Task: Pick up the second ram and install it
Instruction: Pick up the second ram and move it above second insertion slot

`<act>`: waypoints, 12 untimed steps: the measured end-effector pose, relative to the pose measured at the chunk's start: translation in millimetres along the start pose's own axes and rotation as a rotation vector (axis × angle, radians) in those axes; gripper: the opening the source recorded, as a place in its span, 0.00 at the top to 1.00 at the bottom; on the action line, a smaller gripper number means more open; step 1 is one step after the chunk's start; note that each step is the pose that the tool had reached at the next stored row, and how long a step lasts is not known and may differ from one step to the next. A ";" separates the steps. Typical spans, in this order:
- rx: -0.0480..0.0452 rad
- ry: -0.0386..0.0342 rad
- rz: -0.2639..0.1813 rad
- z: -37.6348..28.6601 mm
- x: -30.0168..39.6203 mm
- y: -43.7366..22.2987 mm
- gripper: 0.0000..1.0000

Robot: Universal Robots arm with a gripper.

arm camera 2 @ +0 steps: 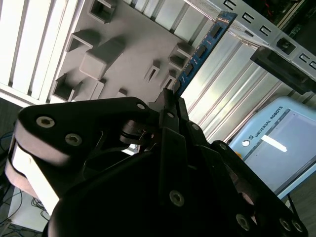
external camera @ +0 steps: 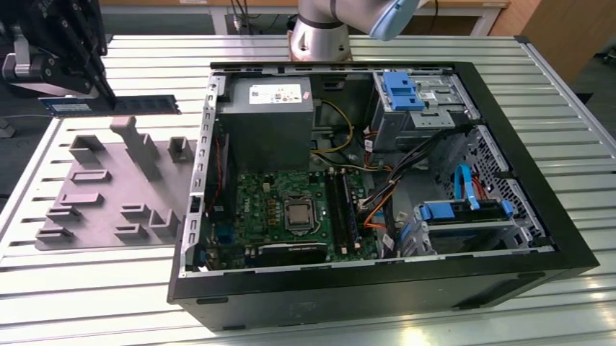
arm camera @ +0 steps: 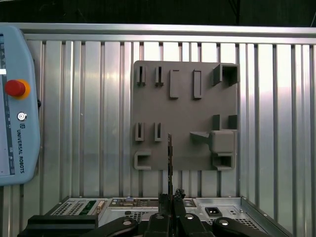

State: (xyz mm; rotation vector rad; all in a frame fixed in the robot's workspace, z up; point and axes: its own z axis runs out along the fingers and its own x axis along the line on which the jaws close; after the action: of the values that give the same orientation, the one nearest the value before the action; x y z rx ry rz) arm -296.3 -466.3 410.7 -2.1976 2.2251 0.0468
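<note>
Pinching thin, seemingly blue second ram [external camera: 135, 104]

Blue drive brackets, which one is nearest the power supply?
The blue bracket in the bay right beside the power supply; the other bracket lies across the case.

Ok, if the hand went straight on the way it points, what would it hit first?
Probably the grey moulded fixture plate on the slatted table: in the first wrist view the hand, shut on the dark circuit-board stick, aims at it. Depth is unclear.
</note>
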 end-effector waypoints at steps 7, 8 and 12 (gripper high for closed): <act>0.0000 0.0000 0.000 0.0 0.0 -1.3 0.86; 0.0000 0.0000 0.000 0.0 0.0 -1.5 0.86; 0.0000 0.0000 0.000 0.0 0.0 -2.5 0.86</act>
State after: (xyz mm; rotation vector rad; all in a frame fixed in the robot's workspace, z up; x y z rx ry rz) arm -293.8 -466.3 410.7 -2.1976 2.2252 0.0468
